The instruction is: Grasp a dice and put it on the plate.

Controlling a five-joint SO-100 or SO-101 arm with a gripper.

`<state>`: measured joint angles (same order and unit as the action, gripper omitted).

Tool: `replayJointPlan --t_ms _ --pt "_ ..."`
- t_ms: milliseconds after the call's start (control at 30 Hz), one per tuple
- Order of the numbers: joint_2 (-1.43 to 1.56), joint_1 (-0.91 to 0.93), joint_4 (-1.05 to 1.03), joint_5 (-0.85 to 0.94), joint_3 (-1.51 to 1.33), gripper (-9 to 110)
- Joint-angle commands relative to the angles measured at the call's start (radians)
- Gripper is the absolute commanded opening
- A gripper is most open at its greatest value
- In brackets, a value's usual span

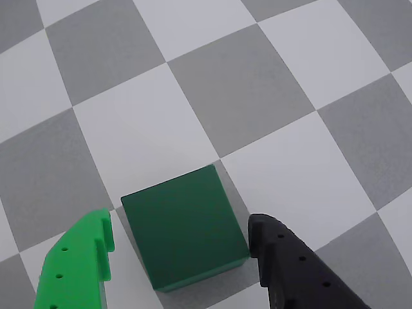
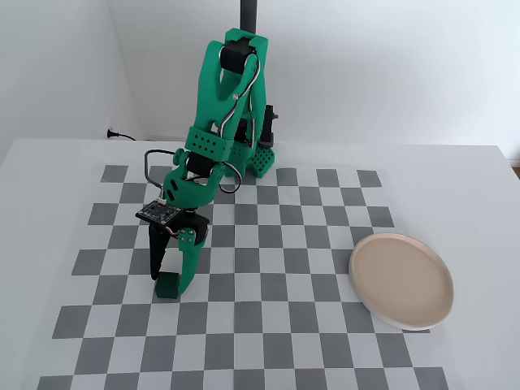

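The dice (image 1: pixel 183 228) is a plain dark green cube resting on the checkered board. In the wrist view it sits between the two fingers of my gripper (image 1: pixel 182 243). The bright green finger (image 1: pixel 96 248) is on its left with a small gap. The black finger (image 1: pixel 264 241) is at its right corner. The jaws are open, straddling the cube low over the board. In the fixed view my gripper (image 2: pixel 170 279) points down over the dice (image 2: pixel 166 286) at the board's left. The beige-pink plate (image 2: pixel 400 280) lies empty far to the right, out of the wrist view.
The grey and white checkered board (image 2: pixel 268 260) covers the white table. The green arm's base (image 2: pixel 244 158) stands at the back centre with a black post behind it. A cable plug (image 2: pixel 118 135) lies at the back left by the wall.
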<state>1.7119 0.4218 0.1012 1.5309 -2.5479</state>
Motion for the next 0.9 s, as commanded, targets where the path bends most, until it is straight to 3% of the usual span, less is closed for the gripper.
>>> replayJointPlan --t_ms 0,500,867 --pt "0.006 -0.009 0.025 0.009 0.077 18" --pt "-0.034 -0.034 0.052 0.008 0.077 17" --pt "-0.049 -0.037 0.064 0.008 0.077 8"
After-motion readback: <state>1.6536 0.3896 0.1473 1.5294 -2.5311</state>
